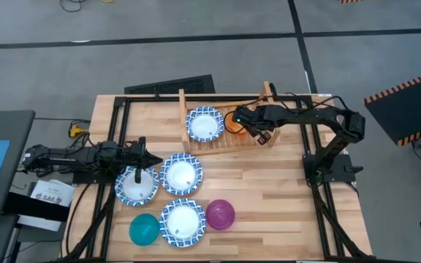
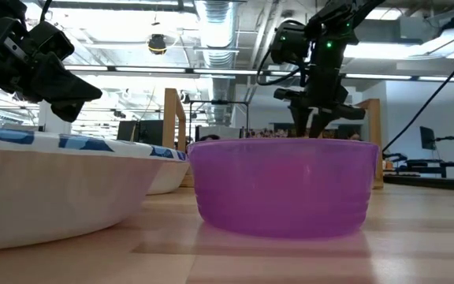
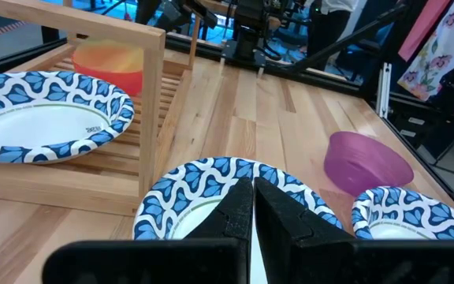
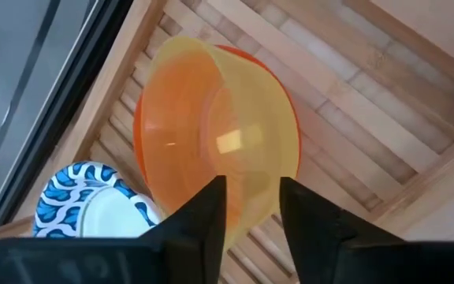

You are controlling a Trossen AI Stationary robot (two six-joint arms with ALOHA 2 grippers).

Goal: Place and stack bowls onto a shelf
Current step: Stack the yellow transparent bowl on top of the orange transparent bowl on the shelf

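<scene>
From above, my right gripper [image 1: 253, 126] reaches over the wooden shelf [image 1: 258, 140] at the far side of the table. Just beside it on the slats sits a patterned bowl [image 1: 203, 123], and right at my fingertips I see an orange-yellow patch — the small bowls I am handling. My left gripper [image 1: 139, 158] hangs over another patterned bowl [image 1: 137, 185] near the front-left; beyond it, toward the middle of the table, lie two more patterned bowls [image 1: 181, 174] [image 1: 183, 221], the teal bowl [image 1: 144, 229] and the purple bowl [image 1: 220, 213].

At table height the purple bowl fills the foreground. My right arm comes down behind it at the shelf's upright, the left hangs above the wide bowl's rim.

My left wrist camera shows my fingers [image 3: 231, 217] pressed together with nothing between them, poised above the patterned rim. Ahead stands the shelf with its one patterned bowl, and the orange bowl [image 3: 110, 67] behind it.

My right wrist camera looks straight down: the yellow bowl [image 4: 219, 134] sits nested in the orange one on the slats, its near rim lying between my spread fingers [image 4: 203, 217] — parted, and I can't tell whether they touch it.

So, by my reckoning, one wide bowl and two small ones are on the shelf. Three wide bowls, the teal and the purple wait on the table — less than half done.
</scene>
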